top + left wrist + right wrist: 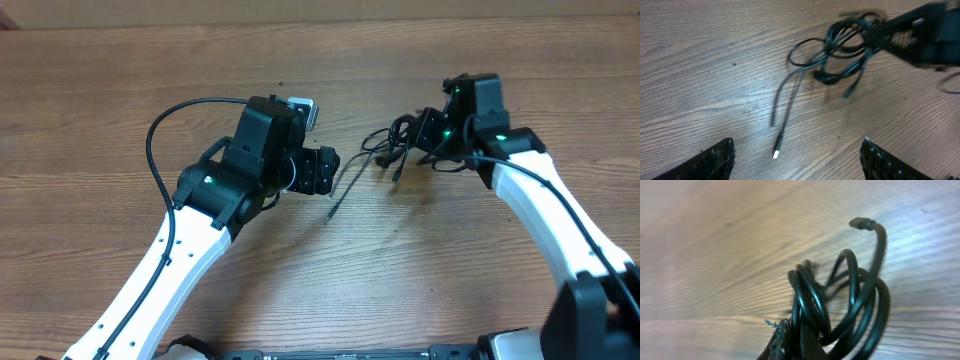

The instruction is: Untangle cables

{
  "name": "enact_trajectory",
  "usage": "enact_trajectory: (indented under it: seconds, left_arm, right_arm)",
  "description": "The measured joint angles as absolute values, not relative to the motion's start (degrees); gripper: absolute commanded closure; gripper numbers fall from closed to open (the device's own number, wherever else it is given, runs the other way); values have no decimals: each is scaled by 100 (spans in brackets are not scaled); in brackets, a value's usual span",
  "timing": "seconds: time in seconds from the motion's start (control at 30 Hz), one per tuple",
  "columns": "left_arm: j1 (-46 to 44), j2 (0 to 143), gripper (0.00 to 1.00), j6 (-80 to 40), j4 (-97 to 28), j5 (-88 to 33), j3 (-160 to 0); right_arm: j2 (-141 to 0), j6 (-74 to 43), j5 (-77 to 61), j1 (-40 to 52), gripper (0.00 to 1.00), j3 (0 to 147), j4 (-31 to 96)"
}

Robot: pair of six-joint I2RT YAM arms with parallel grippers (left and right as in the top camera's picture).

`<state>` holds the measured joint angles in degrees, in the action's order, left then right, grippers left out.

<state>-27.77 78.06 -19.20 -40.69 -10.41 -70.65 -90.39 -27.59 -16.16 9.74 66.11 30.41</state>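
Two claws, one knot: my right claw (428, 135) is clamped shut on the cables (398, 140), upper right of centre. Their loose tail (782, 107) runs down-left across the bench (120, 60) toward my wide-open, empty left claw (322, 170), the nearer one.

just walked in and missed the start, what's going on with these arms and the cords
Two robot arms are working on a knot of black cables on a wooden table. The right gripper is shut on the knotted bunch. The left gripper is open and holds nothing. It hovers over a loose strand that trails out of the knot and ends in a pale plug tip. The cables are not yet untangled.
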Motion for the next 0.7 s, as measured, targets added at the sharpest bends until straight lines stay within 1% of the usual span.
enact_trajectory:
  seconds: [0.17,0.37,0.5,0.53,0.6,0.63,0.67,0.7]
  left_arm:
    - [-2777,7806,20,-1925,-4069,-1026,-7065]
    - [-2777,7819,21,-1938,-4069,-1024,-7065]
    - [-2777,7948,20,-1938,-4082,-1024,-7065]
    - [-2777,7988,18,-1938,-4099,-1024,-7065]
    - [-2777,8049,16,-1940,-4115,-1024,-7065]
    - [-2777,8075,16,-1940,-4110,-1022,-7065]
    - [-2777,8103,15,-1940,-4110,-1022,-7065]
    - [-2777,8128,14,-1940,-4108,-1024,-7065]
  right_arm:
    - [-8652,-2703,-2106,974,96,6632,2917]
    - [-8506,-2692,-2655,976,96,6632,2759]
    - [-8436,-2670,-2598,976,96,6632,2895]
    - [-8436,-2665,-2445,976,91,6643,3024]
    - [-8436,-2633,-2036,980,79,6643,3361]
    - [-8436,-2609,-1833,978,75,6643,3483]
    - [-8436,-2620,-1645,978,68,6643,3577]
    - [-8438,-2600,-1431,978,65,6643,3673]
